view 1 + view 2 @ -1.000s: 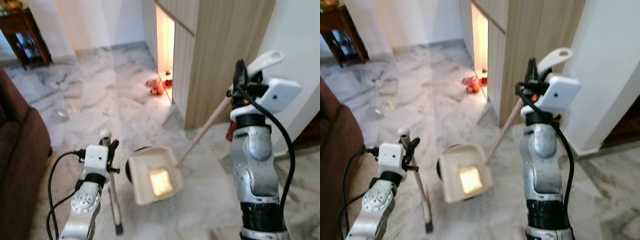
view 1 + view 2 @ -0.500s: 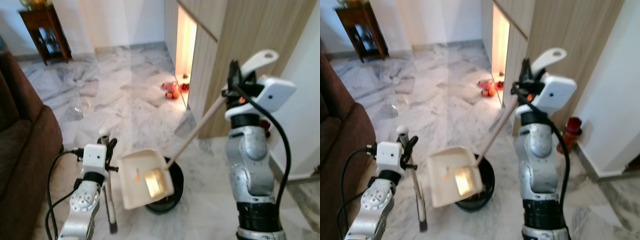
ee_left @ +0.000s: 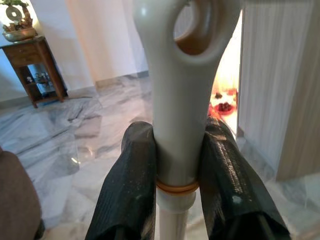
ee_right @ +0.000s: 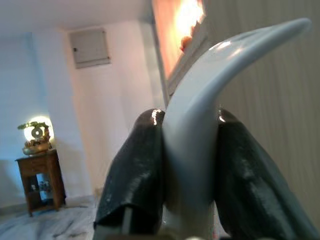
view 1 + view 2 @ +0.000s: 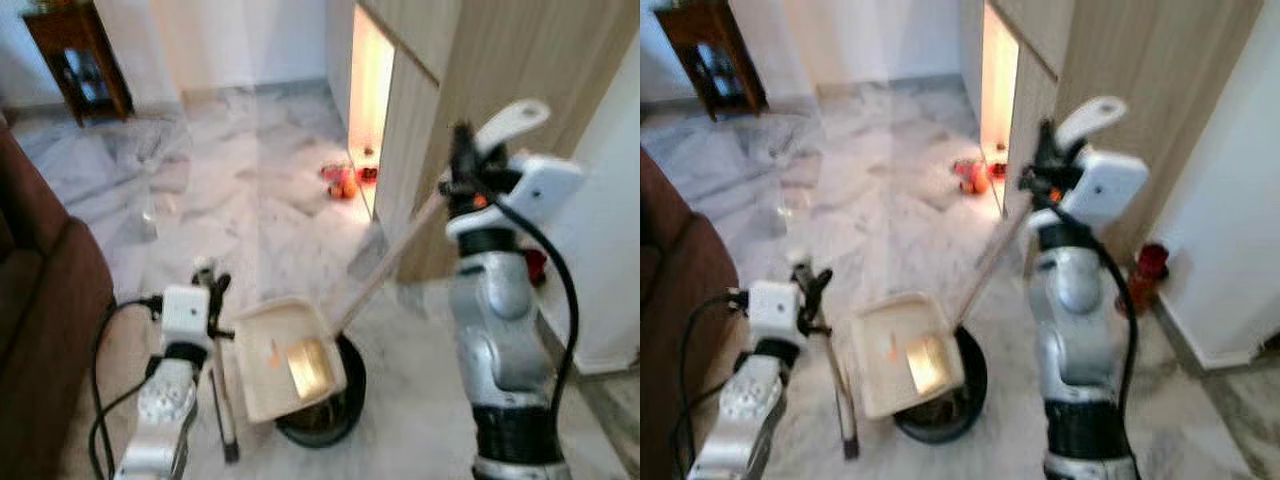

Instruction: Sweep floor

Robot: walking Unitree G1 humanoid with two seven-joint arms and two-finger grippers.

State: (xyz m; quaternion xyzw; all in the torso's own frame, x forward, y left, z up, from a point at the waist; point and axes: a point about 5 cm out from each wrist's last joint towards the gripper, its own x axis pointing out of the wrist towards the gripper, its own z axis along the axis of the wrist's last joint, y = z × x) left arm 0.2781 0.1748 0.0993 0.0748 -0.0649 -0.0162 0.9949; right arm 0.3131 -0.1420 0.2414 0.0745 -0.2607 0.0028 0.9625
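The right pincer is clenched high on the long handle of the cream dustpan, so the pan hangs tilted over the round black bin on the marble floor, seemingly placed for tipping its few scraps in. The left pincer grips the upright broom just beside the pan, keeping it ready.

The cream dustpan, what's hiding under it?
Under the cream plastic dustpan, a round black bin sits on the marble floor; its rim peeks out. The pan covers only part of the bin's inside, so some rubbish in it can be seen.
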